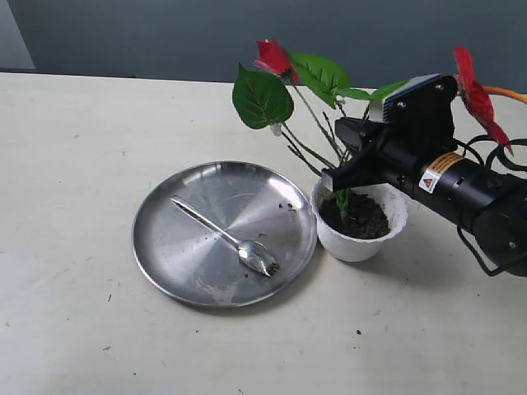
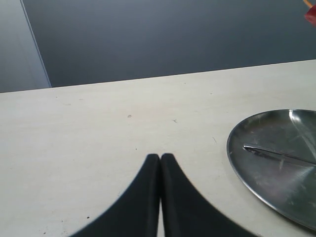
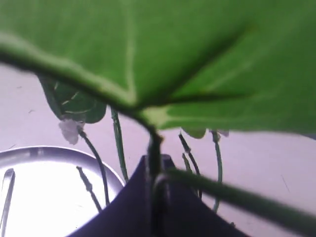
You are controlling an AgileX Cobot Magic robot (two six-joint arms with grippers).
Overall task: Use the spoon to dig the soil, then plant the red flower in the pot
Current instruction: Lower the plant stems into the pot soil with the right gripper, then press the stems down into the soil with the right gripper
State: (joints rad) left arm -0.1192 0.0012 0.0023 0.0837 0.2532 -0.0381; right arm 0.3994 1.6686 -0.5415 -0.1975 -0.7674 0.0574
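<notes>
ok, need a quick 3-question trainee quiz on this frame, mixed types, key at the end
1. True or false: the spoon lies inside the pot.
2. Multiple choice: where do the red flower stems stand? A) on the steel plate B) in the soil in the pot C) flat on the table
3. Fill in: the left gripper fingers are pressed ____ with nothing between them.

Key:
1. False; the spoon lies on the steel plate.
2. B; the right gripper is closed on the stems just above the soil.
3. together
</notes>
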